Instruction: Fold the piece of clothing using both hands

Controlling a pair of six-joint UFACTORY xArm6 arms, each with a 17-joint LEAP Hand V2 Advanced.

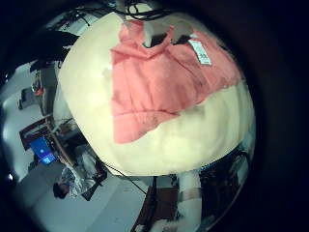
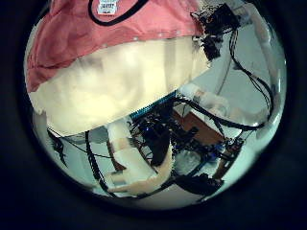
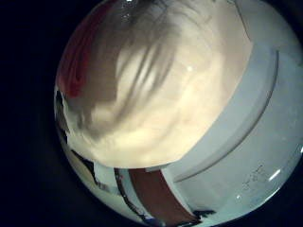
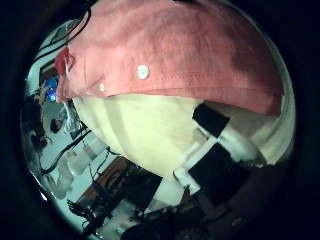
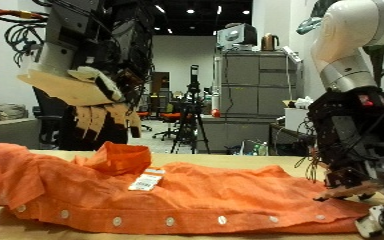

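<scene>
An orange button shirt (image 5: 179,195) lies spread lengthwise on the pale table (image 5: 179,232), with a white tag (image 5: 146,182) at its bunched collar and a row of buttons along the near edge. My left hand (image 5: 92,95) hangs well above the collar end with relaxed fingers that hold nothing. My right hand (image 5: 352,150) is low at the shirt's other end, its bent fingers and thumb around the cloth's edge. The right thumb side palm view shows the shirt (image 4: 170,50) close by, with one finger (image 4: 215,135) just beside the hem. The left little finger side palm view shows the shirt (image 1: 164,77) from above.
The table's front edge runs some way in front of the shirt. Behind the table stand a grey metal cabinet (image 5: 252,95), a tripod (image 5: 192,110) and office chairs (image 5: 52,120). Bare tabletop (image 1: 183,140) lies beside the shirt.
</scene>
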